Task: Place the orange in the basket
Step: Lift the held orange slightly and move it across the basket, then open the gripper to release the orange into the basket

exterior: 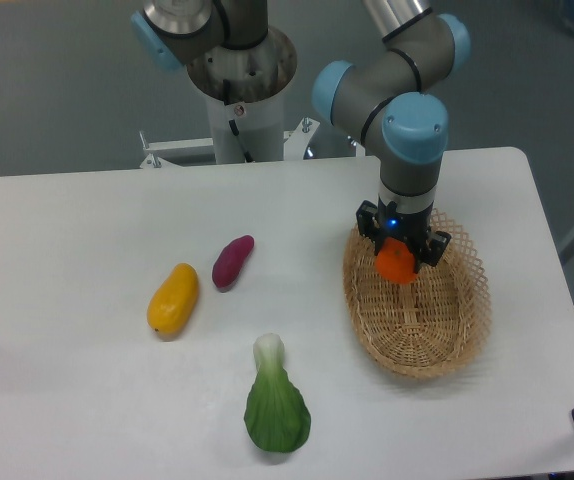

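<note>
The orange [397, 264] is a small bright orange fruit held between the fingers of my gripper [399, 258]. The gripper points straight down and is shut on the orange. It hangs over the far part of the basket [457, 335], a tan oval wicker basket on the right side of the white table. The orange sits just above the basket's inside; I cannot tell whether it touches the weave. The gripper body hides the orange's top.
An elongated yellow-orange fruit [173, 298] and a purple sweet potato [232, 261] lie left of centre. A green bok choy [275, 408] lies near the front. The arm's base [239, 70] stands at the back. The table's right edge [557, 300] is close to the basket.
</note>
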Controlling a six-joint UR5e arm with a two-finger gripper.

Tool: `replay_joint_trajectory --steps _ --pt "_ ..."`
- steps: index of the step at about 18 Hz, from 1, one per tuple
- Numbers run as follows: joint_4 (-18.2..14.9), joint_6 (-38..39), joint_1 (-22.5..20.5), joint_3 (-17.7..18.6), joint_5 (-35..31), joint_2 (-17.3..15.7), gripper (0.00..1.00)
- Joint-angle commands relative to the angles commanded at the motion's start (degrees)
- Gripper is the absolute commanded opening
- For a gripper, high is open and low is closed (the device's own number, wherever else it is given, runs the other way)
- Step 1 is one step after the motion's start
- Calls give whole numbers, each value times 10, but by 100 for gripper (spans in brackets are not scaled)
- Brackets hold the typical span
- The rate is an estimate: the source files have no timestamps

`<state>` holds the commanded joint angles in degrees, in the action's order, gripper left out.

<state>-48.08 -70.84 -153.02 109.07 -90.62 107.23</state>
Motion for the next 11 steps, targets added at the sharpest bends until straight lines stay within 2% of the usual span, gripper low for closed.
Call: replay_joint_trajectory --steps 4,7,8,9,11 --pt "1 0 -2 4 1 2 73" --pt "0 0 -3 2 1 1 87" --pt "0 1 -3 1 1 1 96" --pt "-1 2 -4 -3 2 0 100" --pt "-1 6 -4 -4 3 -2 100"
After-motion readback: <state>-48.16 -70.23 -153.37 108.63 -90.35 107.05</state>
